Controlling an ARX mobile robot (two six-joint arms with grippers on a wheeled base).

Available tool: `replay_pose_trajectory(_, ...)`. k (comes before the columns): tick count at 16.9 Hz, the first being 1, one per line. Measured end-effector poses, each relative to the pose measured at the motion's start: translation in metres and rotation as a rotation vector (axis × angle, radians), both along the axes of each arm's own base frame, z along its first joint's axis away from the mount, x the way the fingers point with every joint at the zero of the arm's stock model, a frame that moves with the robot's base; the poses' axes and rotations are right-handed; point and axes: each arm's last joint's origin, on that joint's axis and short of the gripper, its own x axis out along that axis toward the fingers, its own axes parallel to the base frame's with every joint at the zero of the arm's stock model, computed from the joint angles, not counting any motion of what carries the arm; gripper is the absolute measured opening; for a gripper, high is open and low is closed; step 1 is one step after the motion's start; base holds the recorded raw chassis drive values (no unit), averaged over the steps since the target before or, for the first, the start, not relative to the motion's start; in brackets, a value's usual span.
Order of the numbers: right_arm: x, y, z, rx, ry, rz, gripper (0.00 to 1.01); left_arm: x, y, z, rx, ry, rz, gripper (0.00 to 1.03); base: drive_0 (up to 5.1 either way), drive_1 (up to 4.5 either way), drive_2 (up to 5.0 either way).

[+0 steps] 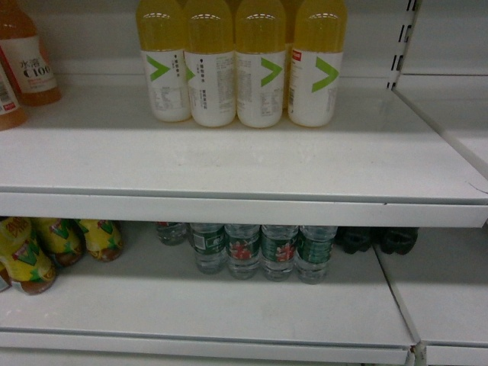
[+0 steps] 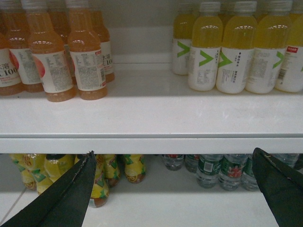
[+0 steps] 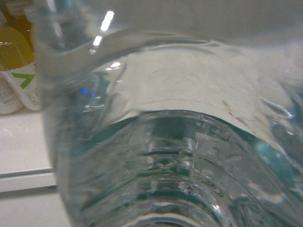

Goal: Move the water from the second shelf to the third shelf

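1. Because the right wrist view is filled edge to edge by a clear ribbed water bottle (image 3: 161, 156), we read that bottle as sitting right against the right gripper's camera, with a pale shelf edge (image 3: 23, 177) and a yellow drink bottle (image 3: 14, 71) showing past its left side.
2. We cannot see the right gripper's fingers at all, so we cannot tell whether they are pinching the bottle or spread.
3. From the head view we see more water bottles (image 1: 263, 250) with dark green labels standing in a row at the back of the lower shelf (image 1: 229, 305), partly hidden under the lip of the upper shelf (image 1: 229, 164).
4. Left of that row we see yellow-labelled bottles (image 1: 46, 248) leaning; right of it sit dark bottle bottoms (image 1: 377, 240), too shadowed for us to name.
5. On the upper shelf we find four yellow drink bottles with white labels and green chevrons (image 1: 240, 65), and orange drink bottles (image 1: 27, 65) at the far left.
6. In the left wrist view we see the left gripper (image 2: 175, 189) with its two black fingers (image 2: 66, 198) spread wide, holding nothing, in front of the lower shelf.
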Motion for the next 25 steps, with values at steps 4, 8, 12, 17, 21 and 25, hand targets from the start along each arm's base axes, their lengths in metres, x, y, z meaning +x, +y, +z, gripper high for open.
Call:
replay_pose_trajectory(4,0.0000,-0.0001,-0.0001,0.000,0.001,0.000,0.43,0.0000,0.0000,-0.0002,0.000,0.002,0.000,0.98,0.0,0.00,0.0)
replay_pose_trajectory(8,-0.0001,-0.0009,-0.0009,-0.004,0.007,-0.017,0.43,0.0000,0.0001,-0.0002,0.000,0.002,0.000,0.98,-3.5,1.14,2.6)
replay_pose_trajectory(12,0.0001,-0.0010,-0.0005,-0.001,0.003,-0.010,0.43,0.0000,0.0001,-0.0003,0.000,0.003,0.000,0.98,-4.7,1.53,3.5)
replay_pose_trajectory(17,0.0001,-0.0010,-0.0005,-0.001,0.003,-0.008,0.43,0.0000,0.0001,-0.0002,0.000,0.002,0.001,0.98,-4.8,1.41,3.4)
replay_pose_trajectory(21,0.0001,-0.0010,-0.0003,0.000,0.001,-0.008,0.43,0.0000,0.0001,-0.0002,0.000,0.002,0.001,0.98,-4.8,1.43,3.5)
replay_pose_trajectory(25,0.0001,-0.0009,-0.0004,0.000,0.002,-0.007,0.43,0.0000,0.0001,-0.0001,0.000,0.002,0.001,0.98,-4.9,1.41,3.4)
